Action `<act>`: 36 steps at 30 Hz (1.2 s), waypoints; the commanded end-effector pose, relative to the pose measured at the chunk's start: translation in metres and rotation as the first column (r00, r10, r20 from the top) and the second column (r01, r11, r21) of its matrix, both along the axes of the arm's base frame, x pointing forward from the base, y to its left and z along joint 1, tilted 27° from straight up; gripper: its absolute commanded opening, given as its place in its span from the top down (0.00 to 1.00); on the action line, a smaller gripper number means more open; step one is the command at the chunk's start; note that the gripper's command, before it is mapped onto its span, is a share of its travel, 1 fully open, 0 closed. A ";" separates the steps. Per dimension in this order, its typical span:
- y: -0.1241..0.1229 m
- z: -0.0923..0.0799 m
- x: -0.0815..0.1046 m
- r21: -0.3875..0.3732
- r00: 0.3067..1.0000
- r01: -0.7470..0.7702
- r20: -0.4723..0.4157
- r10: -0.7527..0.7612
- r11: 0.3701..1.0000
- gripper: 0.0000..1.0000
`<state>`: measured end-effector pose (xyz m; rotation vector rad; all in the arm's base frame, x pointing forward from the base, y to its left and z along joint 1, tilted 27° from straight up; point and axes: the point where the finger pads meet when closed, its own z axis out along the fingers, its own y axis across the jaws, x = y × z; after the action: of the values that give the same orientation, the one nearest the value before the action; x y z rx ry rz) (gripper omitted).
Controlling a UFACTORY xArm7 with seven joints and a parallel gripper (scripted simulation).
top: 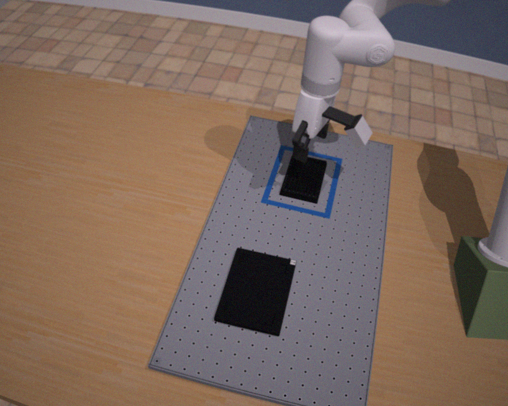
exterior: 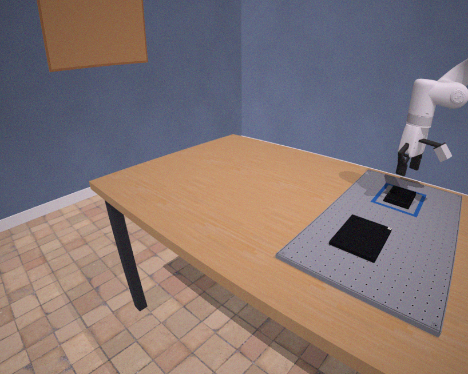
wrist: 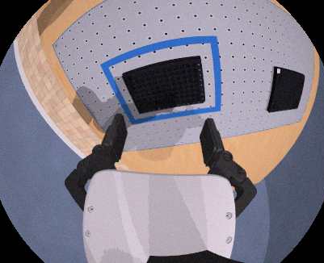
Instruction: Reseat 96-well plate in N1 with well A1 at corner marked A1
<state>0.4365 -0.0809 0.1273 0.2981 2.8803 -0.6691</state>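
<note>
Grey deck — plate inside B1 outline, fingers spread above.

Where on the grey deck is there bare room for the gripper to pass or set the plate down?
Bare deck runs between the blue B1 outline and nest N1, and right of both. It is crowded at B1: the plate lies inside, and the open gripper hovers at its far edge.

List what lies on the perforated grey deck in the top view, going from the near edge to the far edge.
Plate nest N1 with its small white A1 tag → blue taped outline B1 → 96-well plate lying inside that outline → open claw hanging over the plate's far end.
</note>
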 end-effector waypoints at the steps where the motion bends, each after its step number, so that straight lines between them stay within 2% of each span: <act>1: 0.001 0.001 0.001 -0.007 0.993 -0.106 -0.052 0.105 0.994 0.00; 6: 0.001 0.001 0.001 -0.013 0.960 -0.252 -0.128 0.248 0.968 0.00; 8: 0.001 0.001 0.001 -0.013 0.959 -0.255 -0.130 0.251 0.967 0.00; 10: -0.004 -0.007 0.002 -0.012 0.938 -0.312 -0.161 0.306 0.950 0.00; 15: -0.004 -0.008 0.002 -0.008 0.899 -0.396 -0.206 0.386 0.918 0.00; 21: -0.004 -0.008 0.002 0.014 0.796 -0.551 -0.293 0.531 0.834 0.00; 28: -0.004 -0.008 0.002 0.058 0.635 -0.708 -0.384 0.670 0.704 0.00; 30: -0.004 -0.008 0.002 0.058 0.635 -0.708 -0.384 0.670 0.704 0.00; 36: -0.004 -0.008 0.002 0.110 0.471 -0.814 -0.451 0.758 0.571 0.00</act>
<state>0.4377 -0.0855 0.1185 -1.2057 2.8731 -0.7640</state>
